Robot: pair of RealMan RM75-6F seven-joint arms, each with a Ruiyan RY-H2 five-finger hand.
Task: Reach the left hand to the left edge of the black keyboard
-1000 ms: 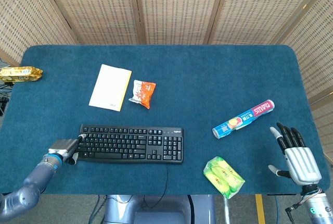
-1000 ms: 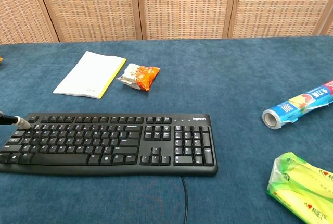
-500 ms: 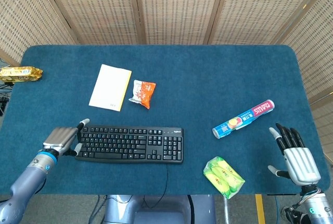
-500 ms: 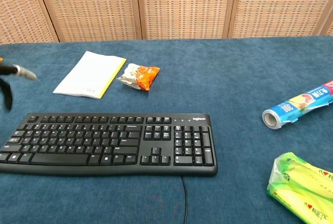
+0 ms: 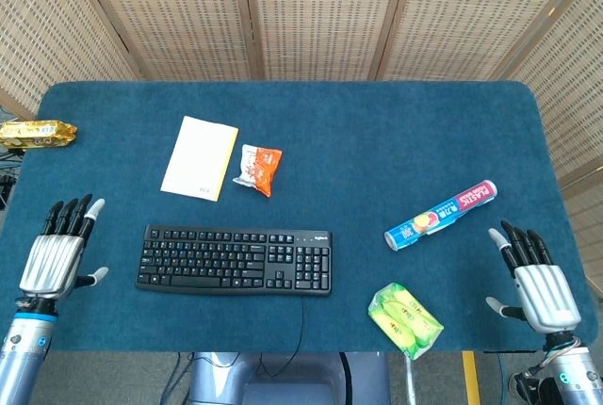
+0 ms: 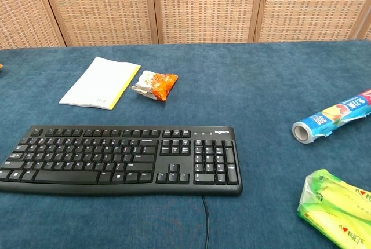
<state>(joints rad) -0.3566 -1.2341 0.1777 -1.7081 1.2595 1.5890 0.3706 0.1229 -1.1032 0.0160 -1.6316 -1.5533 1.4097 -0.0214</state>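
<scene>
Black keyboard [image 5: 235,259] lies near the table's [image 5: 377,132] front edge — our left hand [image 5: 55,259] hovers apart from its left end, fingers spread, empty; right hand [image 5: 538,285] likewise splayed.

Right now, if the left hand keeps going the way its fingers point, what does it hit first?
Probably nothing: the left hand points up the table, left of the keyboard, with bare cloth ahead. Depth is unclear.

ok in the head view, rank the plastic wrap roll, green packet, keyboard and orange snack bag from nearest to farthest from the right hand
From the right hand:
1. Plastic wrap roll, up and to its left; green packet, lower left. Too close to call.
2. Black keyboard, centre-left of the table.
3. Orange snack bag, beyond the keyboard, toward the back.
</scene>
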